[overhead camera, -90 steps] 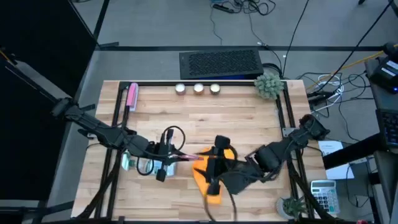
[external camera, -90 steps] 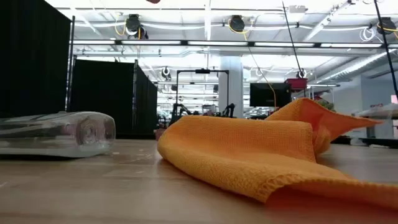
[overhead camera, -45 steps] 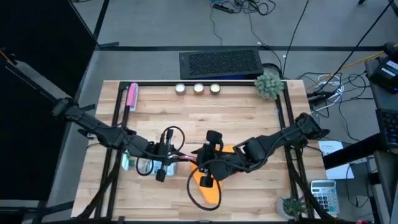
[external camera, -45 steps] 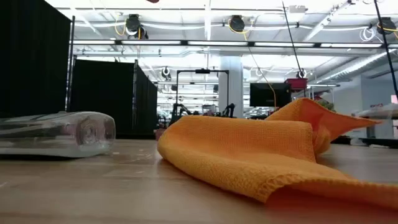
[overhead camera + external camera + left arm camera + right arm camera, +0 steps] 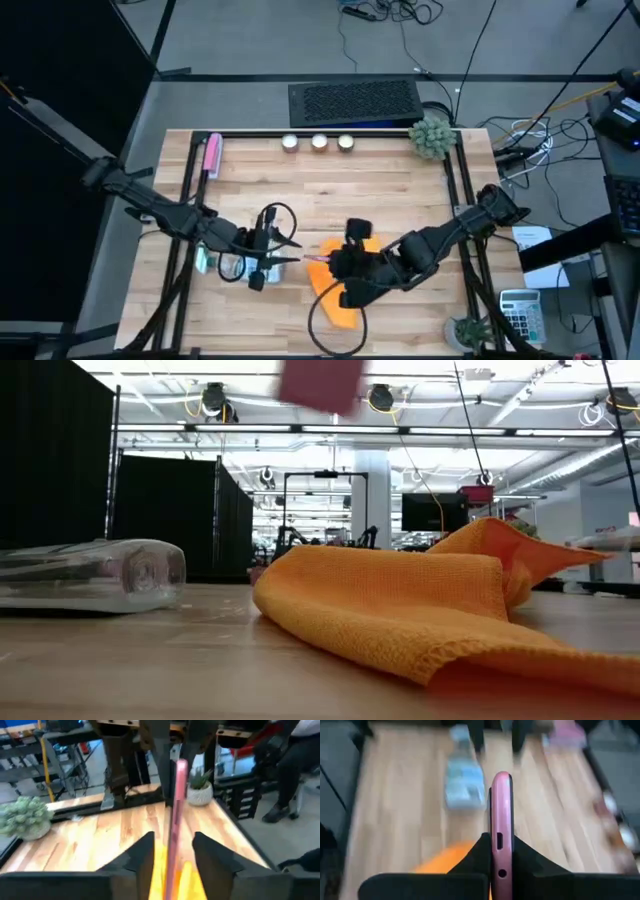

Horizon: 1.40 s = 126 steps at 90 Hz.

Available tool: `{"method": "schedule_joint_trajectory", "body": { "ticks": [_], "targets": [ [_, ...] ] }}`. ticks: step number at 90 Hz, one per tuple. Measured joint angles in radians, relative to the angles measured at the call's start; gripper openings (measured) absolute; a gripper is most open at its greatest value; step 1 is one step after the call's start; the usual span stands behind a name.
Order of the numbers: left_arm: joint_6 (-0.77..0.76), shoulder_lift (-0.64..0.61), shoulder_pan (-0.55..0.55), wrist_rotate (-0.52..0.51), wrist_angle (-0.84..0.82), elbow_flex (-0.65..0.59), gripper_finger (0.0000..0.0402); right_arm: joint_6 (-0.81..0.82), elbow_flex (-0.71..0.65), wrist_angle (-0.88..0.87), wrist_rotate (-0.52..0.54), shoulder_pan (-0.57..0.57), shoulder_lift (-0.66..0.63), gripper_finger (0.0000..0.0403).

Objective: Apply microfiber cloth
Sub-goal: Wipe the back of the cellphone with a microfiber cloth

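The orange microfiber cloth point(image 5: 342, 305) lies crumpled on the wood near the front edge, partly under my right arm; in the low view its folds point(image 5: 400, 600) rest on the table. Above it, a slim phone with a pink rim point(image 5: 310, 258) stands on edge between both grippers. My right gripper point(image 5: 501, 840) is shut on it. My left gripper point(image 5: 172, 842) is open, one finger on each side of the phone's other end, with gaps showing. My right gripper pinches the phone's two flat faces between its fingers at the end with the port point(image 5: 501, 862). The fingers come level from the table's right side, along the phone. The phone stands on edge, clear of the table, above the cloth.
A clear plastic bottle point(image 5: 90, 575) lies on its side at the left, under my left arm. A pink stick point(image 5: 212, 155), three small round lights point(image 5: 318, 142) and a plant point(image 5: 432, 137) sit along the far edge. A potted plant point(image 5: 470, 328) stands at the near right corner.
My right gripper has swung a little toward the far-left, then back toward the near edge, with the phone. A blurred pink shape has come into the top of the low view. The cloth and bottle have kept still.
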Motion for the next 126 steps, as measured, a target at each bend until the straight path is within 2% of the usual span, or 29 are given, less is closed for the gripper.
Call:
{"method": "schedule_joint_trajectory", "body": {
  "ticks": [11, 21, 37, 57, 77, 104, 126],
  "targets": [
    [-0.014, -0.029, -0.002, 0.0, -0.07, 0.0, 0.0167, 0.19, -0.008, -0.266, 0.039, 0.043, 0.015, 0.0011],
    [-0.054, -0.043, -0.001, 0.0, -0.106, 0.0, 0.017, 0.28, -0.093, -0.353, 0.045, 0.092, 0.014, 0.0011],
    [-0.054, -0.043, -0.004, 0.0, -0.124, 0.0, 0.0171, 0.27, -0.317, -0.337, 0.023, 0.15, 0.005, 0.0011],
    [-0.054, -0.043, -0.004, 0.0, -0.119, 0.0, 0.0171, 0.369, -0.591, -0.256, 0.03, 0.222, 0.004, 0.0011],
    [-0.062, -0.043, -0.004, 0.001, -0.116, 0.0, 0.0171, 0.402, -0.8, -0.116, 0.14, 0.276, 0.003, 0.0019],
    [-0.08, -0.043, -0.004, 0.001, -0.114, 0.0, 0.0171, 0.515, -0.953, -0.044, 0.154, 0.306, 0.002, 0.0031],
    [-0.08, -0.043, -0.004, 0.001, -0.114, 0.0, 0.0171, 0.486, -1.004, 0.083, 0.102, 0.331, 0.002, 0.0093]
  ]
}}
